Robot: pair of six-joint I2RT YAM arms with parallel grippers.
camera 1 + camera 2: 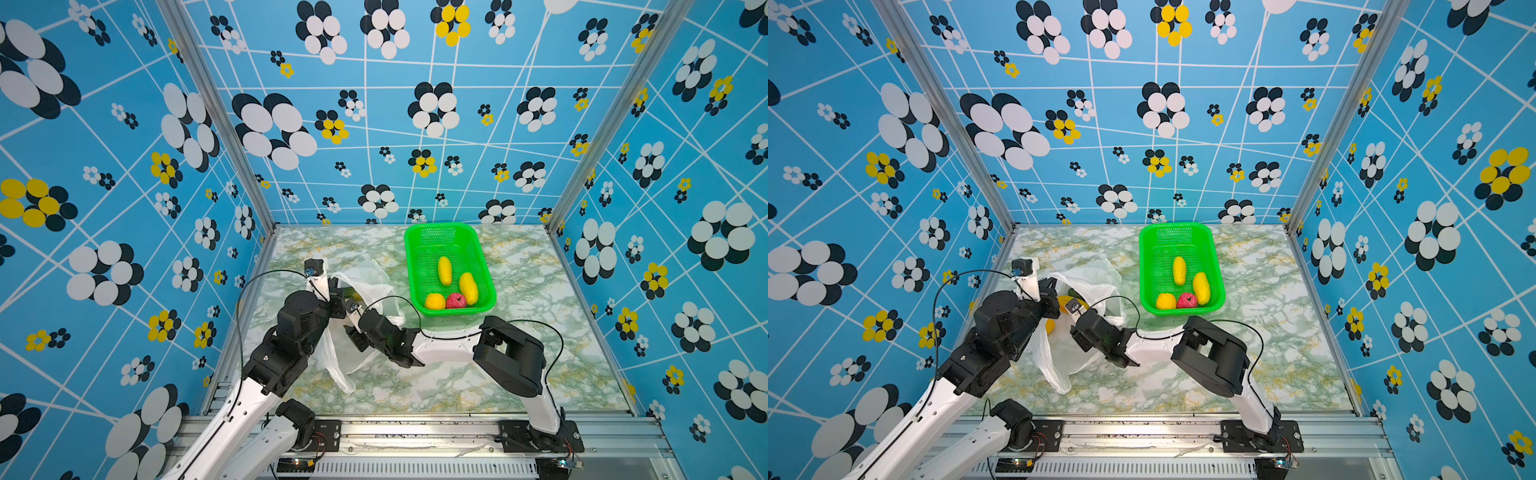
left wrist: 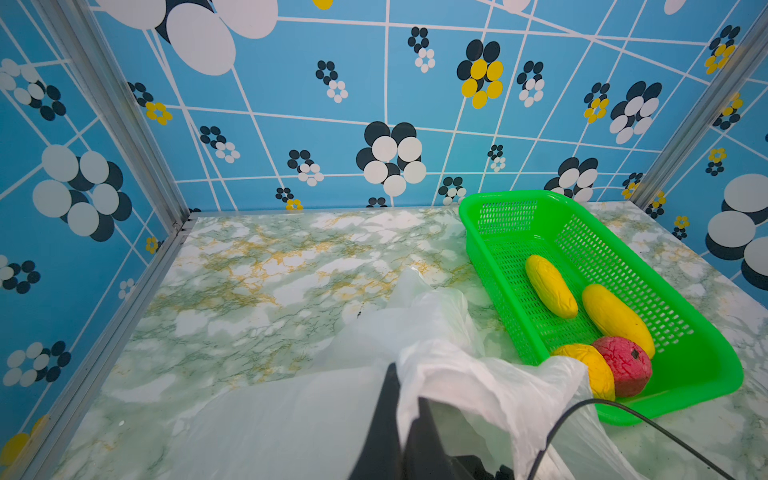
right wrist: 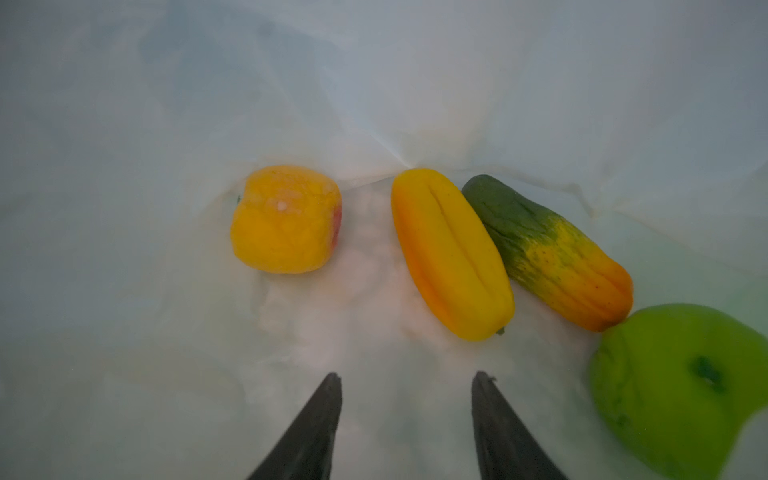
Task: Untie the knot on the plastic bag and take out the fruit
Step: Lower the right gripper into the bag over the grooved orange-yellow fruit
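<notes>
L fingers (image 2: 384, 415): clamped on plastic bag (image 2: 478, 374) rim.
R fingers (image 3: 316, 428): apart, empty, inside bag.
Risk: might've pinched film w/ fruit (image 3: 451, 253).

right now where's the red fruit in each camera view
top view: red fruit at the near end of the green basket.
top view: same spot.
left wrist: lower right, in the basket.
right wrist: not in it; it looks inside the plastic bag.
shared landmark: the orange fruit beside it.

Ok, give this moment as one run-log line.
left gripper: shut on plastic bag | right gripper: open inside bag | green basket: four fruit | bag: four fruit
</notes>
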